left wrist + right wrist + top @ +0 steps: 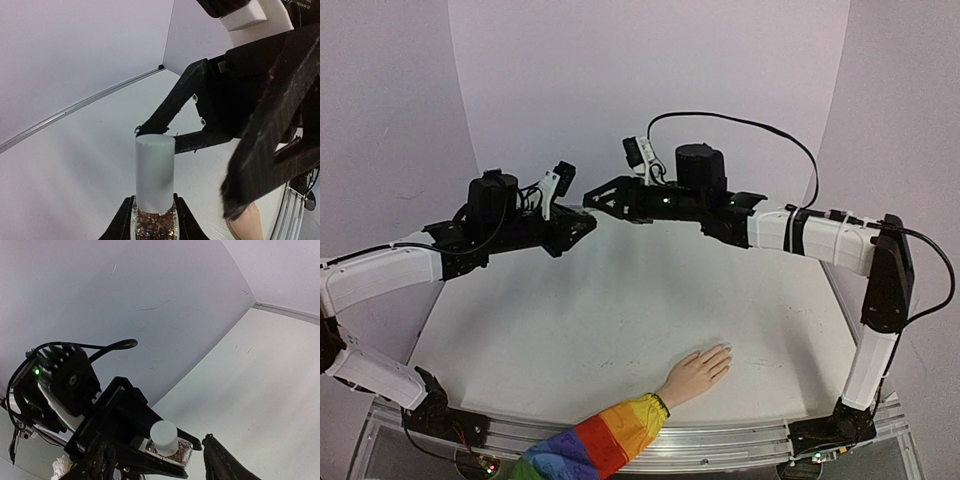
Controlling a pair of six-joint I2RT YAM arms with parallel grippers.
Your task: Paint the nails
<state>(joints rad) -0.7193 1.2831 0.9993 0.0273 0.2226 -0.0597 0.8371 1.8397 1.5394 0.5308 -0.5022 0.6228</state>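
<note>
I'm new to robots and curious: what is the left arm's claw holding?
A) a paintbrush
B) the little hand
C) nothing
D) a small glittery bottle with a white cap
D: in the left wrist view the left gripper is shut on the glittery bottle, its white cap sticking out.

table (570, 330): white | polish bottle (155, 185): upright, white cap, glitter contents | backdrop (650, 80): pale lilac

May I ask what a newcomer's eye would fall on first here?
Above the table's far side, the left fingers clamp a glittery polish bottle, the right fingers spread open near its white cap. At the near edge lies a small hand in a rainbow sleeve.
</note>
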